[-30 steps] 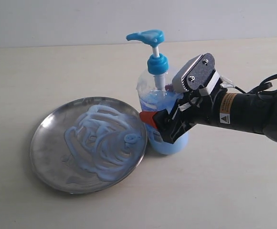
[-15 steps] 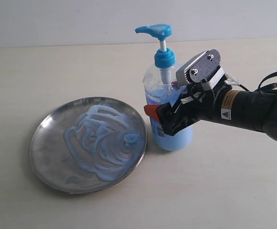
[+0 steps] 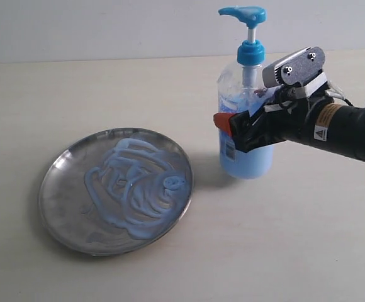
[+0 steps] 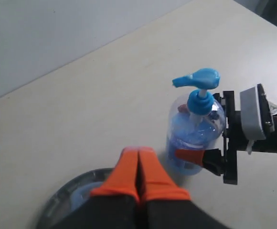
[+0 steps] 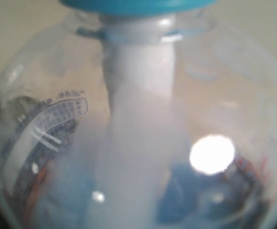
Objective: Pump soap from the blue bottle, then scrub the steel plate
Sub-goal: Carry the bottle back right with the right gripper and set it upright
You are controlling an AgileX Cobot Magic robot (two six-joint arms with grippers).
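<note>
The blue bottle [image 3: 248, 160] stands upright to the right of the steel plate [image 3: 61, 204], well apart from its rim. My right gripper [image 3: 236, 129] is shut on the bottle's body, one orange fingertip [image 3: 221, 121] showing at its front. Pale blue soap [image 3: 132, 182] lies in swirls across the plate. The bottle [image 5: 138, 143] fills the right wrist view. In the left wrist view my left gripper [image 4: 139, 153] is shut with nothing in it, above the plate's edge [image 4: 67, 193], short of the bottle [image 4: 196, 129]. The left gripper is out of the exterior view.
The plate and bottle rest on a pale beige table [image 3: 296, 251]. A plain wall [image 3: 107, 25] rises behind the table's far edge. The right arm [image 3: 352, 129] reaches in from the right side.
The right gripper has carried the bottle to the right and farther back, away from the plate's rim, and it has gone from tilted to upright. The plate has not moved.
</note>
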